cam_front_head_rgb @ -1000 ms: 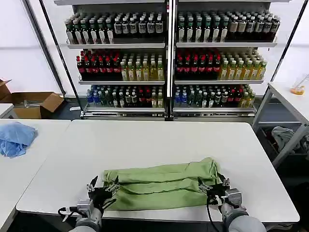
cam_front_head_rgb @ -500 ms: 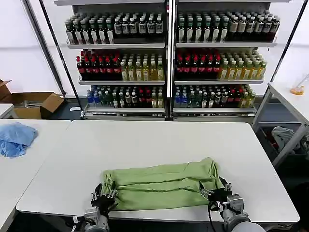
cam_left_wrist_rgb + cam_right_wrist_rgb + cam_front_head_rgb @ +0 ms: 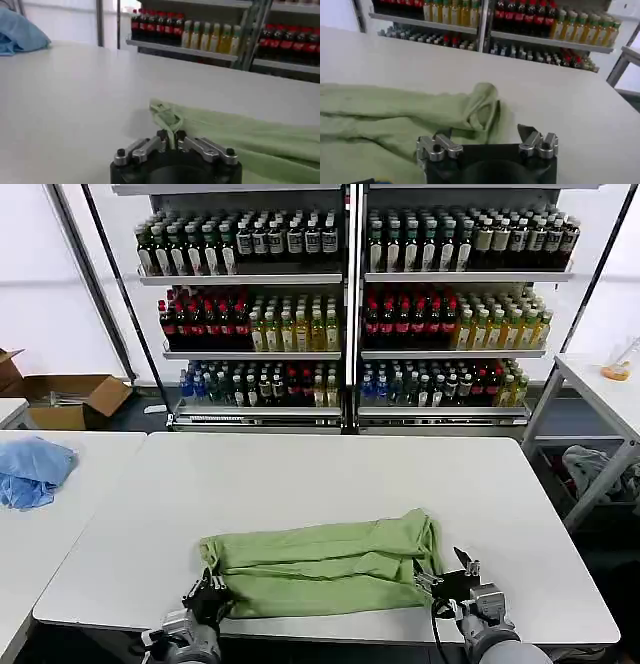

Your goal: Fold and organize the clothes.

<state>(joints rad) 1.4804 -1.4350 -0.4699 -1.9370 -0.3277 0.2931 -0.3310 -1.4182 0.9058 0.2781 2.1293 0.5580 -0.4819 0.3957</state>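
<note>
The light green shirt (image 3: 320, 564) lies as a long, rumpled band across the near part of the white table (image 3: 330, 474); no print shows on it. At the shirt's left end, by the table's front edge, is my left gripper (image 3: 205, 592). In the left wrist view this gripper (image 3: 170, 138) is shut on a thin fold of the shirt (image 3: 240, 135). My right gripper (image 3: 452, 577) stands at the shirt's right end. In the right wrist view it (image 3: 484, 135) is open, fingers wide apart, with the shirt's bunched end (image 3: 480, 107) just ahead of them.
A light blue cloth heap (image 3: 30, 469) lies on the neighbouring table to the left. Shelves of bottles (image 3: 350, 314) stand behind the table. A cardboard box (image 3: 70, 399) is on the floor at the far left. A side table (image 3: 600, 384) stands at the right.
My left gripper has moved down and shut on the shirt's left end. The shirt's left end has shifted a little leftward. The right gripper stays open.
</note>
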